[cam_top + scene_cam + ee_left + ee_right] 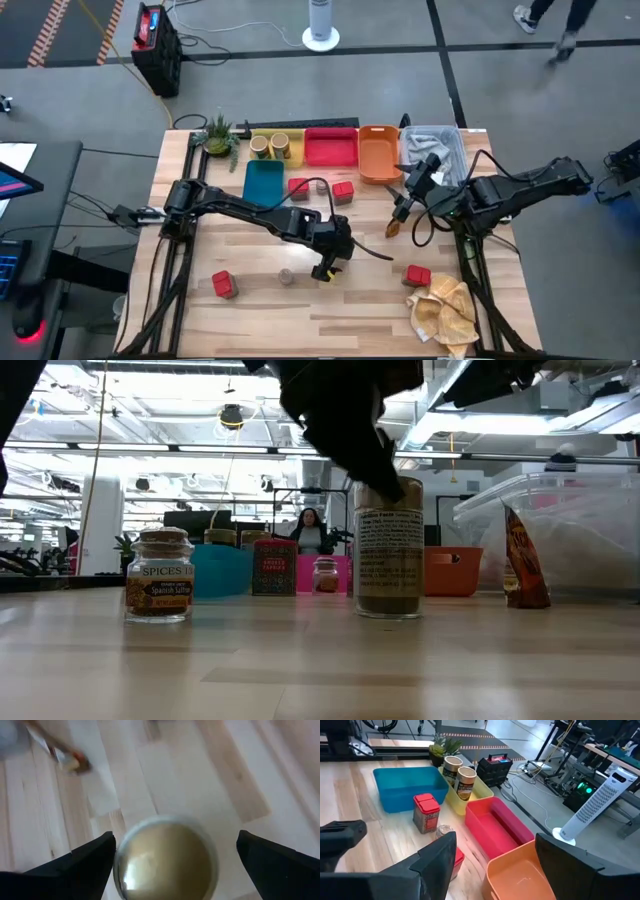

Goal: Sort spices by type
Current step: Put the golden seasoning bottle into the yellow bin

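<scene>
Read the step as a pick, mid-sort. Far left: noted two tan jars (458, 774) sitting in the yellow tray (297, 133). Mid-table, near side: saw the left gripper (328, 265) spread wide astride a matching tan jar (389, 550), upright on the wood, pads (95, 855) clear on both sides, nothing pinched. Next move probably needed: close squarely on the jar body, lift, carry far-left to the yellow tray. Further right: saw the right gripper (400, 212) parted too, hanging clear of the thin brown packet (525, 565), not touching.
</scene>
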You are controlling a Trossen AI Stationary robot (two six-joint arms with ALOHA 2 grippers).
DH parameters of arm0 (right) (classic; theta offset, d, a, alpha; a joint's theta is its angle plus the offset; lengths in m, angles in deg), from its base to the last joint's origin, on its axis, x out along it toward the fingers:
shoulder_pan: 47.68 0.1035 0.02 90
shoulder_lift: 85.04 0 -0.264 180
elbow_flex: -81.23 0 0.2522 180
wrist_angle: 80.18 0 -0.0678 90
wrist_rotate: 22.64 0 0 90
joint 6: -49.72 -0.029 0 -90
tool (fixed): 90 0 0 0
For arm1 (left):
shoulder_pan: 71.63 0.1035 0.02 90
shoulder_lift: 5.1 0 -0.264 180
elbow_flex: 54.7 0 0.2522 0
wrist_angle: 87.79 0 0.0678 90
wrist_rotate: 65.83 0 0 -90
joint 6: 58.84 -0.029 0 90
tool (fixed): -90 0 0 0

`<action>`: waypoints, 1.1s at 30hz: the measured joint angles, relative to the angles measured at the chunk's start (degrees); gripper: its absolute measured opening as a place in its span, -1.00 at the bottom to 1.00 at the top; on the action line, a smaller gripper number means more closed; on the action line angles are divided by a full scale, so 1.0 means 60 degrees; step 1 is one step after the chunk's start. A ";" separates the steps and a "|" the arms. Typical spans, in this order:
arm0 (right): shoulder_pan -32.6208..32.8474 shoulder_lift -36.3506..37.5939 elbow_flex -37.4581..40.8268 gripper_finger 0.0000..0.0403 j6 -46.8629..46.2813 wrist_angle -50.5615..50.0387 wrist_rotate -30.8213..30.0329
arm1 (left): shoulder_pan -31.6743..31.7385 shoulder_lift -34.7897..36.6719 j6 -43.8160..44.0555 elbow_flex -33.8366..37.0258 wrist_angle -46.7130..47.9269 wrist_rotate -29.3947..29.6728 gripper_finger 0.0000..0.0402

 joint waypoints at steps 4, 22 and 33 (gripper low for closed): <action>0.0054 -0.0004 0.0000 0.51 0.0004 0.0002 0.0029 | 0.0007 -0.0148 -0.0016 -0.0019 -0.0039 0.0012 0.98; 0.0077 -0.0007 0.0000 0.51 -0.0084 0.0034 0.0043 | 0.0176 -0.0436 0.0182 -0.0460 0.0536 0.0178 0.35; 0.0241 -0.0007 0.0000 0.51 -0.0113 -0.0051 0.0030 | 0.1251 0.1053 -0.0257 -0.1112 0.2208 0.1457 0.35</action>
